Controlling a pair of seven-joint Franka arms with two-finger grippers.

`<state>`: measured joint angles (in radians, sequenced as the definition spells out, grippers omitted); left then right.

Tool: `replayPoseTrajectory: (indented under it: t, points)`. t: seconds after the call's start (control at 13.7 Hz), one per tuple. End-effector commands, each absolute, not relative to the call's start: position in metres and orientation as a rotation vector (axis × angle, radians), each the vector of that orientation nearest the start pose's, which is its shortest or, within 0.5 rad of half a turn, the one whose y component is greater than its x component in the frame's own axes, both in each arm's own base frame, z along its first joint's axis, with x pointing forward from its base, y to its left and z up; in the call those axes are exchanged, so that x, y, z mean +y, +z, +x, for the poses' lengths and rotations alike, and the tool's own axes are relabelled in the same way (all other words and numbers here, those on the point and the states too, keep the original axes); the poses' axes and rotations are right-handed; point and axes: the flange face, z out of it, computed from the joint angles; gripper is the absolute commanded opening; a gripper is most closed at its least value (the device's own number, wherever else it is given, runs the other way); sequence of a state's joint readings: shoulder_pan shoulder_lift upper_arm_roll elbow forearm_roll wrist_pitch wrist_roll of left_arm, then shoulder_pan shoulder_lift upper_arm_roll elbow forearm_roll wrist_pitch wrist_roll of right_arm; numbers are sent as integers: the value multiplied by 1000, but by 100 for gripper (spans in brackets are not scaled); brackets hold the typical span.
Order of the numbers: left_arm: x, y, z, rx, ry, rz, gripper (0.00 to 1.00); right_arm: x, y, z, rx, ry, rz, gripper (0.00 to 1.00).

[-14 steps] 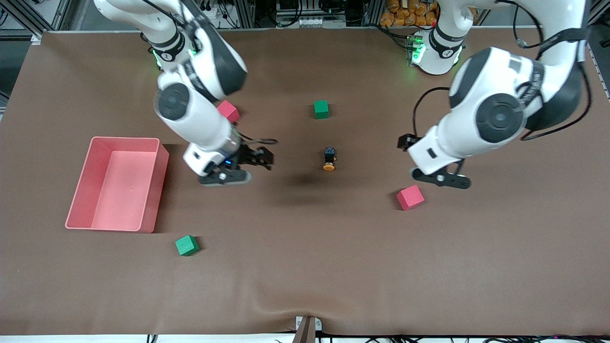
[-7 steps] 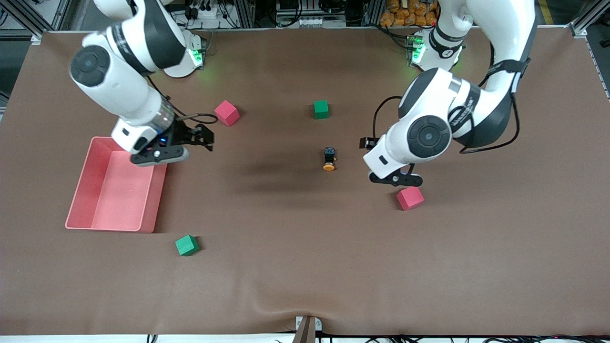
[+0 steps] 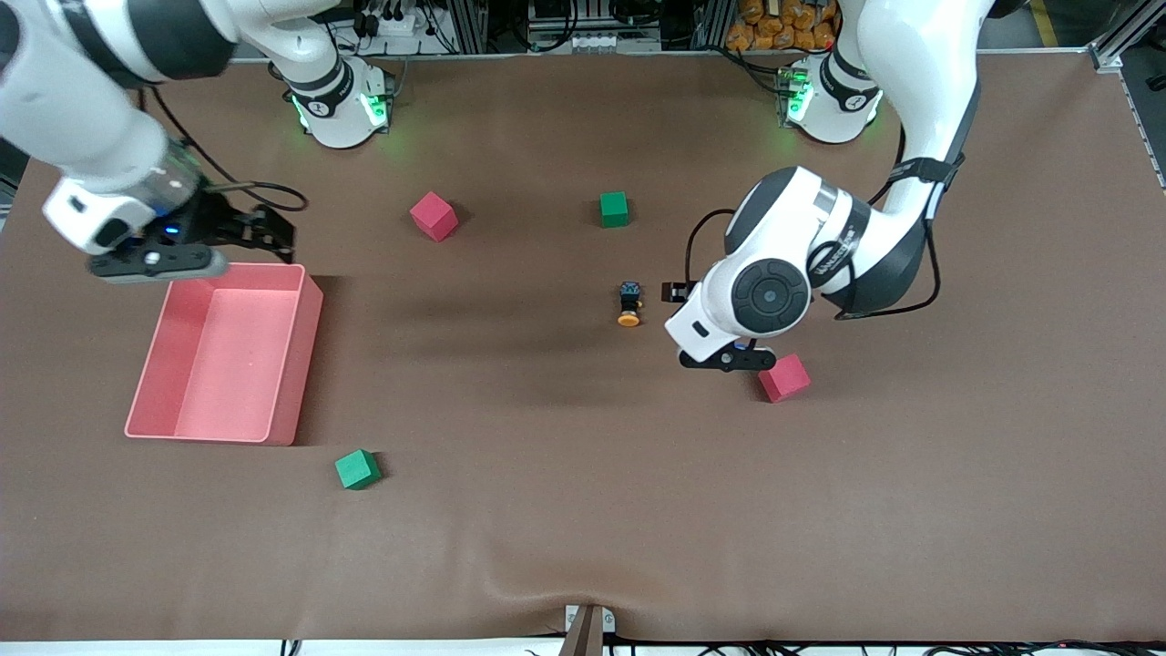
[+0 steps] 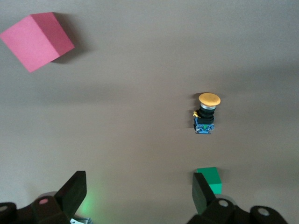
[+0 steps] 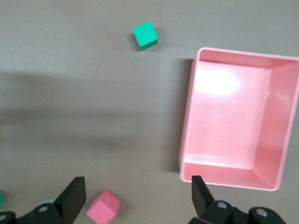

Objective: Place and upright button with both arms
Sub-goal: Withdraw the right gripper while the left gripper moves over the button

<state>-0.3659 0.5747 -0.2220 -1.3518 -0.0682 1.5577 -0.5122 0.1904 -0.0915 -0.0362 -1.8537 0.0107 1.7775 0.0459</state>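
Mid-tabletop (image 3: 583, 510), small orange-capped black push-button (image 3: 629, 304) lies on its side. Left pincer (image 4: 140, 198) hovers beside it, spread wide, empty. Right pincer (image 5: 135, 198) gapes empty over tabletop beside pink plastic bin (image 3: 296, 364).

the small orange-capped push-button (image 3: 629, 305) lies on bare brown tabletop (image 3: 565, 510), open on every side. nearest obstacles: a green foam cube (image 3: 614, 209) farther from the front camera, and a red foam cube (image 3: 783, 377) toward the left arm's end.
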Motion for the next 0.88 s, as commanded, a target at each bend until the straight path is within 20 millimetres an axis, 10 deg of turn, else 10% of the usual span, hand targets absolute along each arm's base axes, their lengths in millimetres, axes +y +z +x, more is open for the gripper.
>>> replayPoseTrajectory:
  t: [0.0,0.8]
  points:
    - [-359,381,576,51,618,-3073,100,31,585,535,-283,-50,-3134,100]
    - [-330,397,590,69,647,-3131,100,-23,663,526,-231,-90,-3167,100]
